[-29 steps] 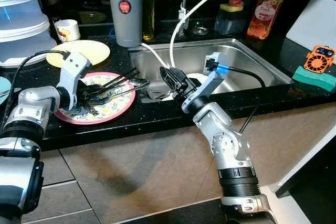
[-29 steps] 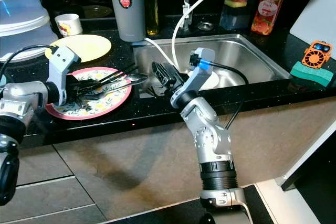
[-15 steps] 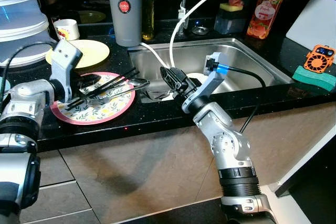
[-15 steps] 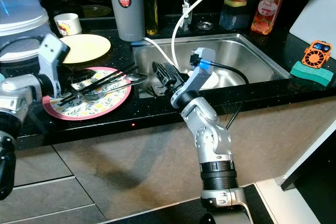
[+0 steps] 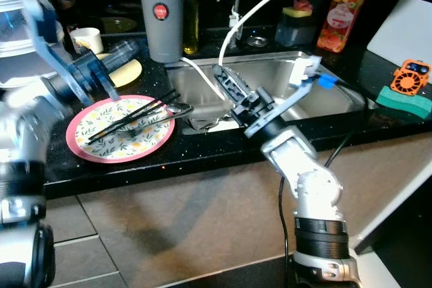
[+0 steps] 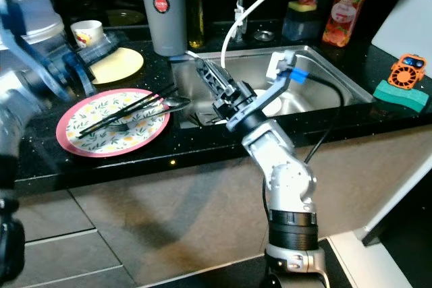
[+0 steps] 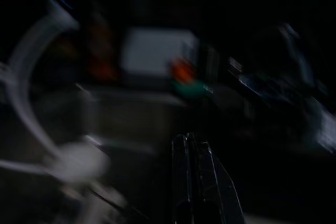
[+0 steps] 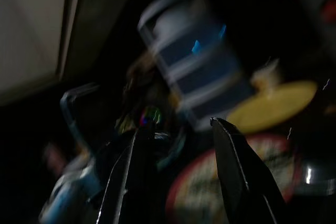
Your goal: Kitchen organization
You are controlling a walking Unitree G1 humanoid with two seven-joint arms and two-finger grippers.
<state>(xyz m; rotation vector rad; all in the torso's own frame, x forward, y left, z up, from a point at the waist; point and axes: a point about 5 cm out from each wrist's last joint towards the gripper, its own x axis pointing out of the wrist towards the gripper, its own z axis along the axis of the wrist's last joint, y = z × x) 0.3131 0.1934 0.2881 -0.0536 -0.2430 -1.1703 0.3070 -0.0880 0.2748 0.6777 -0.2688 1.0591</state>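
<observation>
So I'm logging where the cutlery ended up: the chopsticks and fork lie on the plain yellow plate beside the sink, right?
Not quite. The chopsticks and fork lie on the pink-rimmed floral plate, as the right eye view shows. The plain yellow plate sits behind it, nearer the grey jug. The floral plate is indeed on the counter beside the sink.

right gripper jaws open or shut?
Open. In the right wrist view the right gripper shows its two black fingers clearly apart, with a blurred yellow plate visible beyond.
</observation>
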